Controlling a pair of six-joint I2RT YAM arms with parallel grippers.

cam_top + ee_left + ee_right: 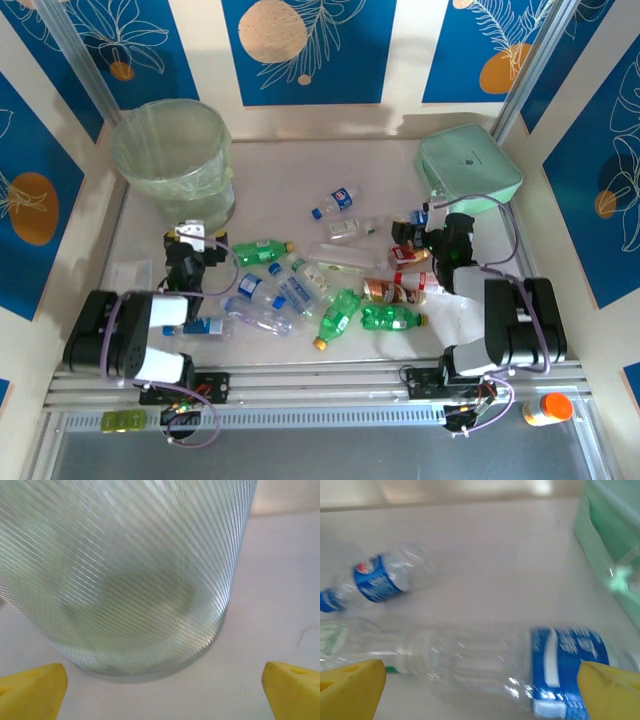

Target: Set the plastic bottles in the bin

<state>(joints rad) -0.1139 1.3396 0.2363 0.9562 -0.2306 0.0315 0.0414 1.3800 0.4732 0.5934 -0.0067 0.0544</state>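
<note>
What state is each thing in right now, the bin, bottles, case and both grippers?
bin, upright, bag-lined.
plastic bottles, lying scattered, outside the bin.
mint-green case, lying flat, closed.
left gripper, open, empty.
right gripper, open, empty.

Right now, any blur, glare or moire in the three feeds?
Top external: sharp, evenly lit, soft shadows by the bin. Left wrist: bin wall very close, ribs give a moire-like pattern, slightly soft. Right wrist: blurred throughout, near blue-label bottle and green case smeared.

Nothing reads clearly: the blue label [567, 660] on the nearest clear bottle [470, 665] is blurred.
</note>
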